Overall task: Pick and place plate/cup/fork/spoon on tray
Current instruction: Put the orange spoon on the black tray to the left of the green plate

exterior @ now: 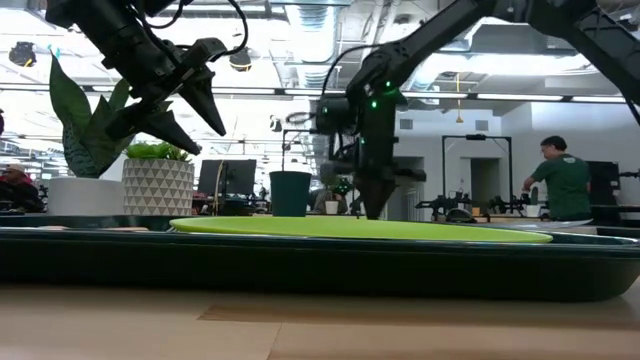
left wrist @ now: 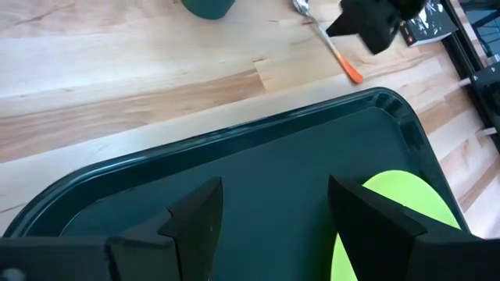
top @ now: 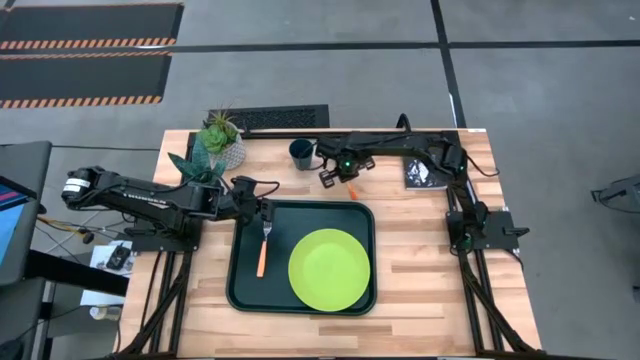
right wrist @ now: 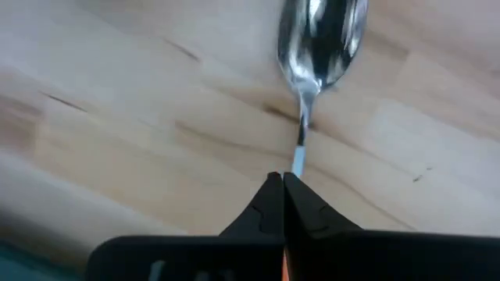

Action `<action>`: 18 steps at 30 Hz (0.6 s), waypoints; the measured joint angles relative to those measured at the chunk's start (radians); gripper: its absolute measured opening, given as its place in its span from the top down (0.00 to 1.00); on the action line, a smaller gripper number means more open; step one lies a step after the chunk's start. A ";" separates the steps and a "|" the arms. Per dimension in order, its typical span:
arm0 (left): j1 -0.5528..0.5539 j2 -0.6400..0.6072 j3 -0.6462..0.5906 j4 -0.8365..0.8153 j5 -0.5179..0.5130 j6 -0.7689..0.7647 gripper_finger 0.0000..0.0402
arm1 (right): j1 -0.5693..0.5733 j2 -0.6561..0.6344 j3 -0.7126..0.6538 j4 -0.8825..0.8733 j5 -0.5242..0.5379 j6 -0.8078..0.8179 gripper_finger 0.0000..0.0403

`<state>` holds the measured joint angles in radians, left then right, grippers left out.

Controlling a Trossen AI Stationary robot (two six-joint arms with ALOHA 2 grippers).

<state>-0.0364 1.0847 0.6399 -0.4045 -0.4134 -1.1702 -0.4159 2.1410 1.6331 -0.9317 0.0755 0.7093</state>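
The dark green tray (top: 250, 290) lies mid-table with the lime-green plate (top: 328, 268) in its right half and the orange-handled fork (top: 263, 248) flat in its left half. The dark green cup (top: 302, 153) stands on the wood beyond the tray. The spoon (left wrist: 332, 45) lies on the wood just past the tray's far edge, and its silver bowl (right wrist: 324, 35) shows in the right wrist view. My right gripper (top: 340, 177) is down over the spoon, shut on it. My left gripper (top: 263, 207) hangs open and empty above the tray's far left corner, just beyond the fork's tines. My right gripper pinches the spoon's thin metal neck (right wrist: 300, 156), where it meets the orange handle, between its two fingertips. The fingers come from above, pointing down. The bowl sticks out past the fingertips, close over the wood. I cannot tell whether the spoon is lifted.
A white patterned pot with a plant (top: 222, 140) stands at the far left corner, near my left arm. A small black book (top: 420, 175) lies at the far right. A person (exterior: 565, 185) stands in the room beyond the table.
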 joint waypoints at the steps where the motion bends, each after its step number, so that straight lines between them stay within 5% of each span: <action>1: 0.000 0.000 0.000 0.001 -0.002 0.000 0.45 | 0.005 -0.013 0.001 -0.012 0.004 0.000 0.98; 8: 0.000 0.000 0.000 0.012 -0.019 0.008 0.45 | 0.025 -0.053 0.003 -0.019 0.050 -0.003 0.95; 18: 0.000 0.000 0.000 0.013 -0.010 0.008 0.45 | 0.010 0.039 0.003 0.047 0.063 -0.035 0.47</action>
<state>-0.0368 1.0847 0.6399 -0.3920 -0.4234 -1.1625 -0.4055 2.1798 1.6360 -0.8844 0.1389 0.6741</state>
